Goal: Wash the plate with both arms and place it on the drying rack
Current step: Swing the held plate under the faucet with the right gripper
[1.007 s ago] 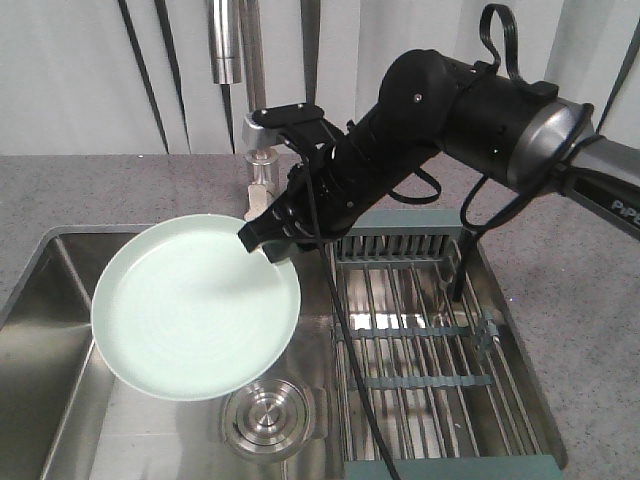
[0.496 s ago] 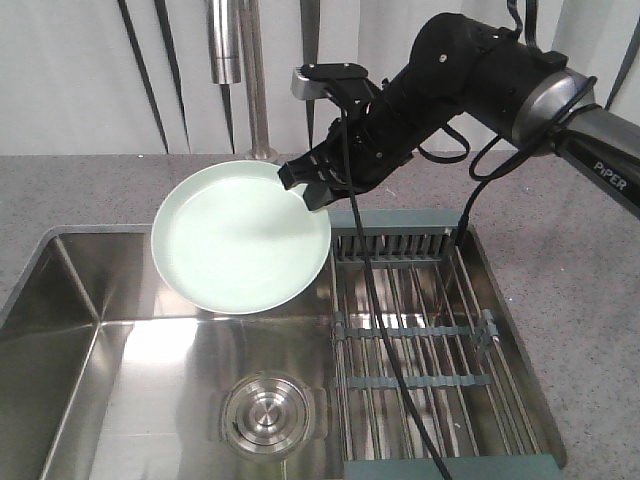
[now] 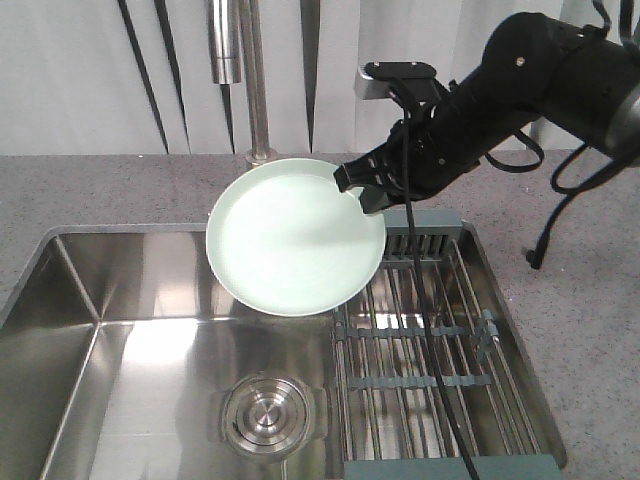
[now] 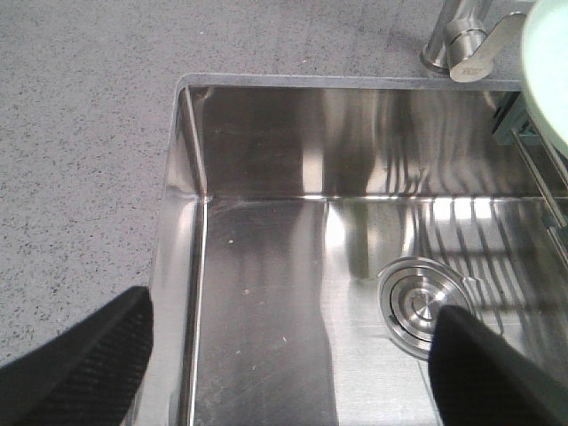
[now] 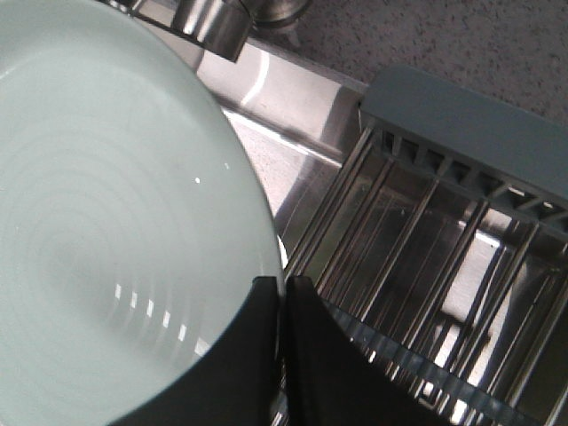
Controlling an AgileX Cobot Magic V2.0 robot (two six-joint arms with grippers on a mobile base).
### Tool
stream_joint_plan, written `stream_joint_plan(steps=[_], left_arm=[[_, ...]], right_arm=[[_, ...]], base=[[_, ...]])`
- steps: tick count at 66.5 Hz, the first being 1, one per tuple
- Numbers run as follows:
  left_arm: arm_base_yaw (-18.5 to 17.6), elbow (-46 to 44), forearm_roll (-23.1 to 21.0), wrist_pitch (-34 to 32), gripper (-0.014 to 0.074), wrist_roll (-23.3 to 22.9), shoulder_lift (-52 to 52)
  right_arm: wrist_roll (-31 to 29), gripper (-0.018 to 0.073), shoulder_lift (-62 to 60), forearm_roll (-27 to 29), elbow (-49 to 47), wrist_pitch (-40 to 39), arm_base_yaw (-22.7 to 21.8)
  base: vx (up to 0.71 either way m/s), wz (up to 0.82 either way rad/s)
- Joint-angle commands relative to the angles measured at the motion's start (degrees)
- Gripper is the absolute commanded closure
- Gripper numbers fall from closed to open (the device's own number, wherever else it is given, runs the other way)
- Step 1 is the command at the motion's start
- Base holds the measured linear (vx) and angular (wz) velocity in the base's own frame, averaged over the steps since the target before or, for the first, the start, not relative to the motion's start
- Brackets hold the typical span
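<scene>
Plate (image 3: 295,238), pale mint-green: you hold it lifted and tilted above the back part of the sink (image 3: 60,300), just in front of the faucet (image 3: 255,80), with its right edge over the far left bars of the drying rack (image 3: 430,350). Right gripper (image 3: 360,190): clamped on the plate's upper-right rim, one finger on each face. Left gripper (image 4: 288,319): your fingers stand wide apart with nothing between them, held back off the near side of the sink.
</scene>
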Motion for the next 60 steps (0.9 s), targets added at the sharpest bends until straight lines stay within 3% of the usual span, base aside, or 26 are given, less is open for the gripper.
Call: stream_joint_plan(steps=[1, 31, 60], left_arm=[[-0.22, -1.39, 0.0, -3.54, 0.0011, -0.52, 0.3], [-0.22, -1.39, 0.0, -3.54, 0.0011, -0.52, 0.3], [-0.22, -1.39, 0.0, -3.6, 0.0011, -0.52, 0.3]], right_arm=[[-0.38, 0.0561, -6.28, 1.2, 4.07, -4.97, -0.35], [-0.32, 0.0561, -17.5, 1.42, 21.16, -7.91, 1.32], [3.84, 0.0561, -17.04, 0.93, 22.71, -11.15, 11.1]], base=[[0.0, 0.0], [0.0, 0.0], [0.0, 0.0]])
